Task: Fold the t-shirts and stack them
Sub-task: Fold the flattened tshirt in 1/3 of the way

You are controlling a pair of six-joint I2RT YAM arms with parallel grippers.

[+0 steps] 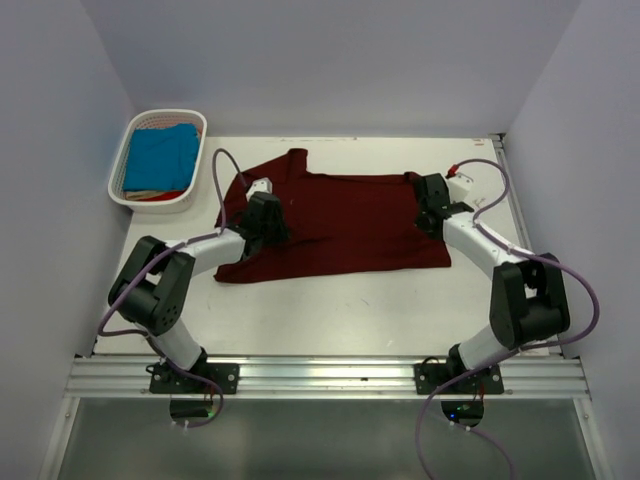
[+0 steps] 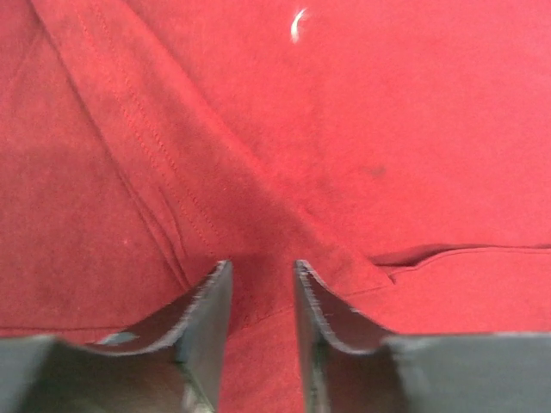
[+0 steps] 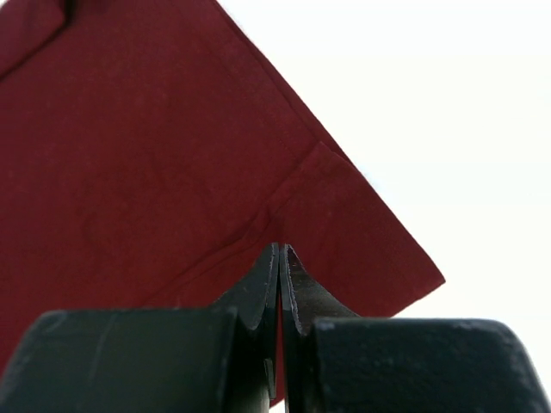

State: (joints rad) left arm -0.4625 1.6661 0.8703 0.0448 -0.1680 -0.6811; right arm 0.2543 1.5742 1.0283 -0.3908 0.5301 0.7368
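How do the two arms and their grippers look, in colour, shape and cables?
The left arm and right arm have white links and bulky black joints. A purplish-grey cable loops along each. The left gripper and right gripper have dark, flat fingers that curve to thin tips.

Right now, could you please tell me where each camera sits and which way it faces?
Top external: above and behind, looking down on table, maroon t-shirt and basket; both arms show.
Left wrist: close above the shirt; left gripper parted.
Right wrist: facing the shirt's corner; right gripper shut above it.
All share the maroon t-shirt.
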